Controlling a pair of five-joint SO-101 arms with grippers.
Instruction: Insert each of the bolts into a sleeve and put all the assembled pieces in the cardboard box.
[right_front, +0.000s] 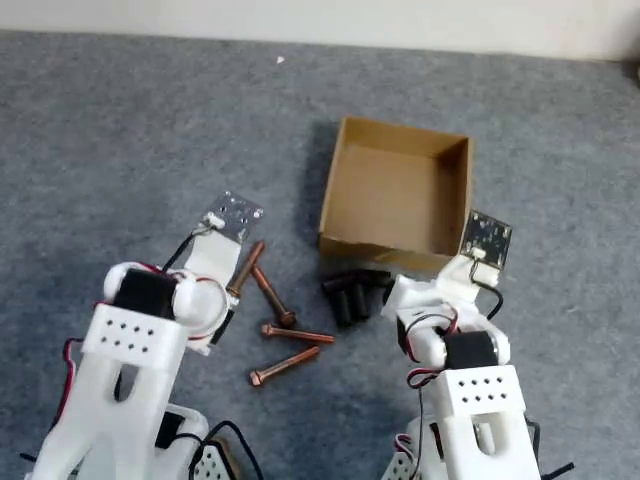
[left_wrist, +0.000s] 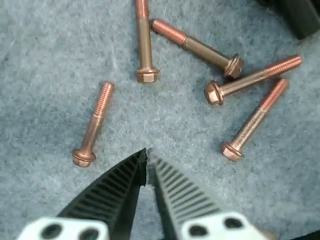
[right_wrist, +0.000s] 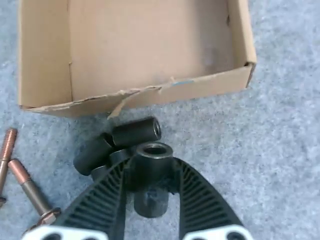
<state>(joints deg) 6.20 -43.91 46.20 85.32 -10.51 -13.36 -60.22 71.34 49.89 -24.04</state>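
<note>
Left gripper (left_wrist: 148, 165): closed and empty, my arm tilted down over the bolts (left_wrist: 94, 124) beside the cardboard box (right_front: 400, 195).
Right gripper (right_wrist: 152, 175): I clamp an upright sleeve (right_wrist: 152, 156) just before the box.

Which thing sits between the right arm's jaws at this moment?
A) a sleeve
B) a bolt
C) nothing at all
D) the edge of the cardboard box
A: in the right wrist view a black sleeve stands upright, clamped between the jaws, while the bolts lie apart on the carpet.
</note>
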